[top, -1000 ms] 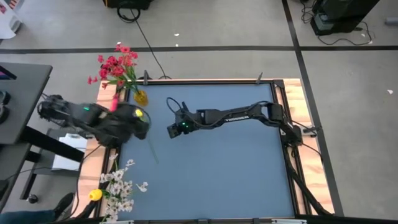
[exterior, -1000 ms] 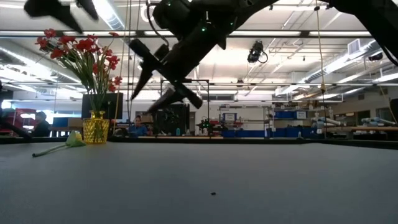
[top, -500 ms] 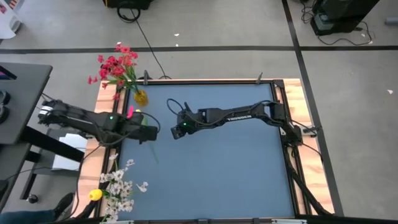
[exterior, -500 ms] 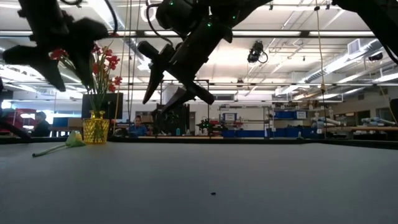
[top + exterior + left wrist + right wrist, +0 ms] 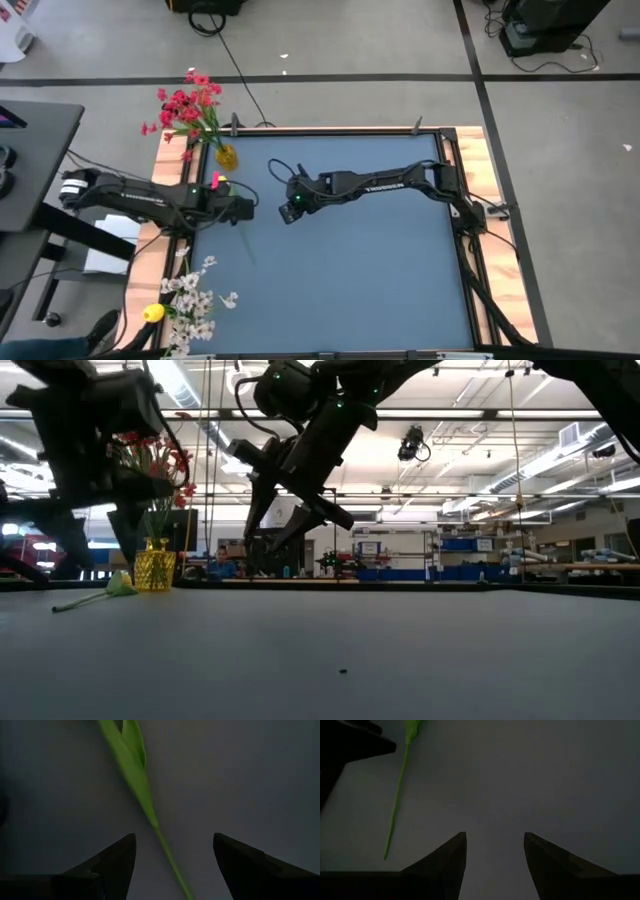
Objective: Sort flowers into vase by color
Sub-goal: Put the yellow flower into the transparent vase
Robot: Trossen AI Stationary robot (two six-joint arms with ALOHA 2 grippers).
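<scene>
Flowers are split three ways: a red bunch stands in a yellow vase at the table's far left corner, a white spray sits at the near left edge beside a yellow thing too small to make out, and one green stem lies flat on the table. The table has a blue-grey top with a wooden rim, standing on a grey floor crossed by dark tape lines and cables.

The left pincer hangs low over the stem, its jaws wide apart with the stem lying between them, not touching. The right pincer hovers just beside it toward the middle of the table, only partly open and empty, the stem off to one side of it.

Behind the table, the low view shows a big workshop with ceiling strip lights, benches and shelving, and seated people far off.
</scene>
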